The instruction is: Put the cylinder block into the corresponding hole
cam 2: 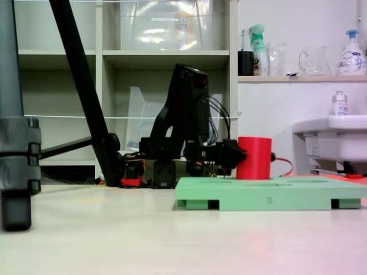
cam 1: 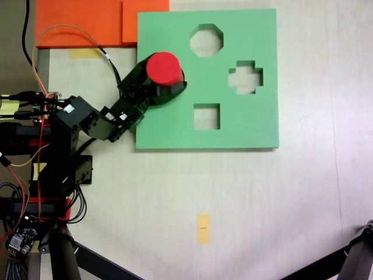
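Pale surface (cam 1: 262, 204) w/ green foam board (cam 1: 245, 125) at 12 o'clock in top-down fixed view. Orange foam sheets (cam 1: 81, 20) at 10. Red cylinder block (cam 1: 162, 68) upright at board's 9 o'clock side, pinched in black hand (cam 1: 169, 87). Side fixed view: block bottom (cam 2: 254, 172) at board top (cam 2: 269, 195)

A small dark mark that looked like the numeral "2" followed by a dot stood on the front edge of the green foam board (cam 2: 269, 193) in a fixed view. Labels on the shelf bottles (cam 2: 350, 52) were too small to be read.
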Motion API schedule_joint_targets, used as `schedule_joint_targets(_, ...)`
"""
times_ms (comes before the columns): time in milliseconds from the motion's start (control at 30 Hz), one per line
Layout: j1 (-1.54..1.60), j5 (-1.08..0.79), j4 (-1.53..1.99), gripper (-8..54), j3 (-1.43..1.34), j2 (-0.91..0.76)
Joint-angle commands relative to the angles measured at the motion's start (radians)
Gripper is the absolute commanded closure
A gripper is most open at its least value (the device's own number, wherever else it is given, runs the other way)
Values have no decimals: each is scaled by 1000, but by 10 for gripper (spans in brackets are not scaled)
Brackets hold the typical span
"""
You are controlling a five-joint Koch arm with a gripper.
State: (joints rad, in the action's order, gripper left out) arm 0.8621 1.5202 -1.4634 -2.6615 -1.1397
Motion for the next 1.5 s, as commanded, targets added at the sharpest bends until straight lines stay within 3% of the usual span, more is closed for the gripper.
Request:
schedule_joint_targets(0,26,5,-114,232,21,14)
schedule_joint_targets(367,48,6,-138,219,8,67)
schedule_joint_targets(500,57,15,-144,118,2,75)
schedule_joint_targets(600,60,15,-183,-61,-3,115)
schedule_joint_targets(833,55,15,-236,-65,-32,129)
schedule_joint_targets(1100,-184,49,-149,-64,-202,-462)
schedule_joint_targets(1167,-259,49,83,-40,-201,-689)
schedule_joint_targets(1267,-413,40,657,51,-160,-1104)
schedule_joint_targets(1467,-572,-15,782,53,-143,-1177)
